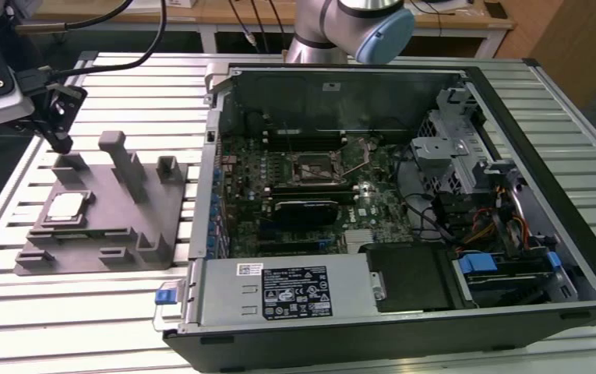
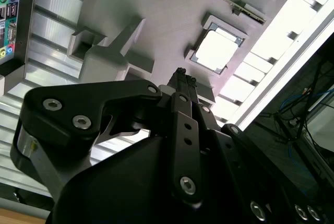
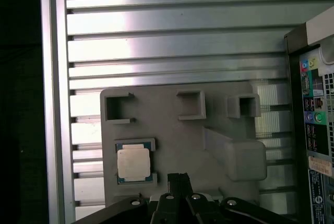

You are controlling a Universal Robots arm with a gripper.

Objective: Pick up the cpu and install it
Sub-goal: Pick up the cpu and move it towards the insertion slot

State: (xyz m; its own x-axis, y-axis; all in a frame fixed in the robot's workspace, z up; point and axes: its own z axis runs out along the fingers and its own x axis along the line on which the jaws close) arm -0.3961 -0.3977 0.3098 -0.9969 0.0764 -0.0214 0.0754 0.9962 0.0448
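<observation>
Cpu (image 1: 66, 206), a small flat square chip with a pale silver top, lies in a shallow square pocket near one edge of a grey block. The gripper is close by but does not touch it.

The biggest thing is the table (image 1: 69, 319), made of long silver metal slats. On it, towards the exterior view's right, lies a big black computer case (image 1: 381, 343) with its side off. A green board (image 1: 276, 175) with many small parts shows inside it. The silver and blue robot arm (image 1: 355, 23) stands behind the case.

At the exterior view's left, just beside the case, sits the grey plastic block (image 1: 100, 234). It is flat with upright tabs and little pockets.

The black gripper (image 1: 61, 144) hangs over the far end of this block, with the tall tabs nearby. Its two thin fingers (image 2: 180, 96) are pressed together and there is nothing between them.

In the exterior view the cpu lies nearer the camera than the gripper's tip and lower down, with a gap of air between them. In both wrist views the cpu (image 2: 217, 50) (image 3: 134, 163) sits flat in its pocket, a little to one side of the gripper's tip (image 2: 183, 76) (image 3: 178, 177).
</observation>
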